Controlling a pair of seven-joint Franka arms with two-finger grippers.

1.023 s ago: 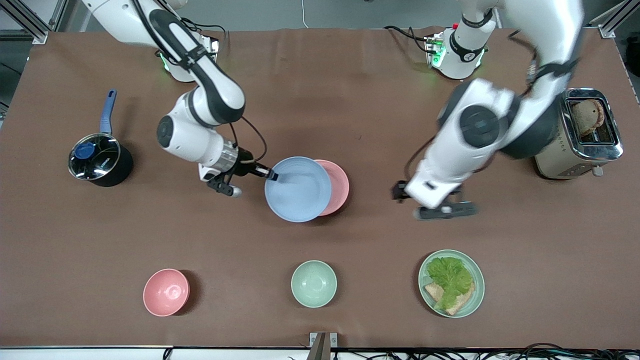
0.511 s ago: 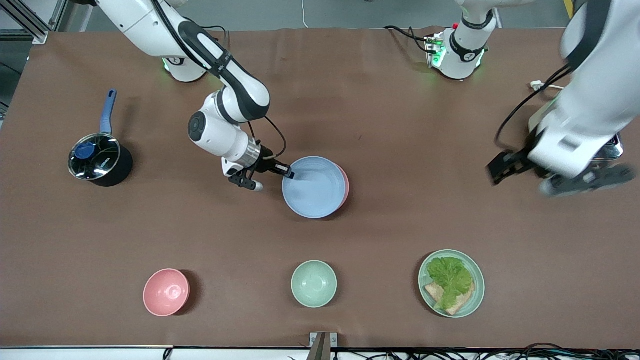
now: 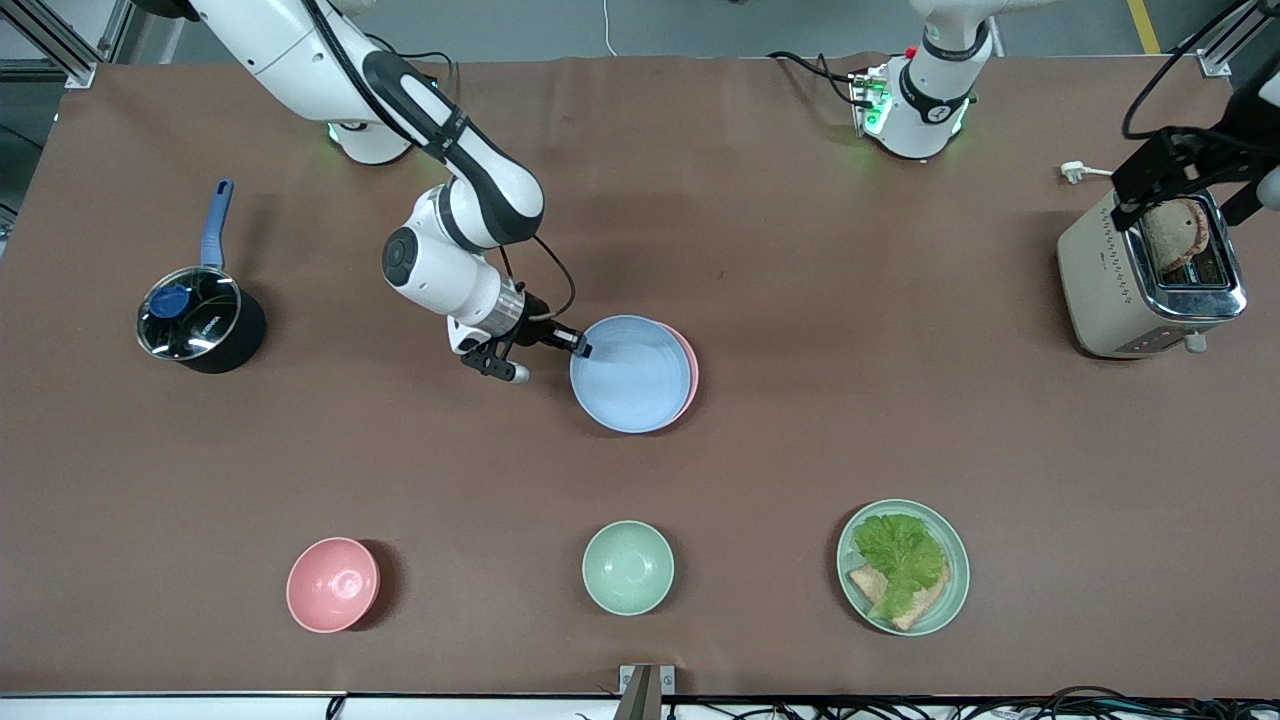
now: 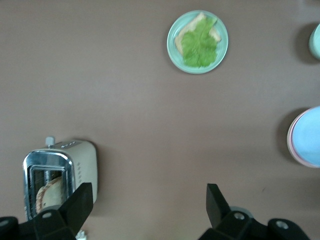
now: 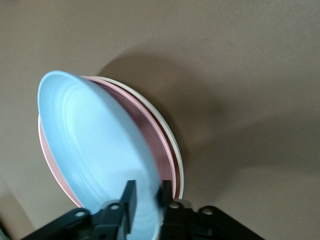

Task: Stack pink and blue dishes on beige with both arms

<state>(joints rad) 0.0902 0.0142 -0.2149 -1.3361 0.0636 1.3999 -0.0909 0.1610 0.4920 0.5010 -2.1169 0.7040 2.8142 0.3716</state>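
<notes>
My right gripper point(image 3: 578, 347) point(image 5: 148, 192) is opening at the rim of the pale blue plate point(image 3: 630, 373) point(image 5: 95, 145). That plate is tilted over the pink plate point(image 3: 691, 368) point(image 5: 152, 137) and covers nearly all of it. Under the pink plate lies the beige plate point(image 5: 172, 145); only its cream rim shows in the right wrist view, and the front view hides it. My left gripper point(image 3: 1190, 180) point(image 4: 147, 200) hangs open and empty, high over the toaster, well away from the stack point(image 4: 306, 137).
The toaster point(image 3: 1110, 290) point(image 4: 82, 165) with bread stands at the left arm's end. A black pot point(image 3: 200, 320) sits at the right arm's end. Nearer the camera are a pink bowl point(image 3: 332, 585), a mint bowl point(image 3: 627, 567) and a mint plate point(image 3: 955, 590) point(image 4: 172, 45) bearing lettuce and bread.
My right gripper has carried the blue plate toward the left arm's end until it covers the pink one. My left arm has swung away from the table's middle and up over the toaster.
</notes>
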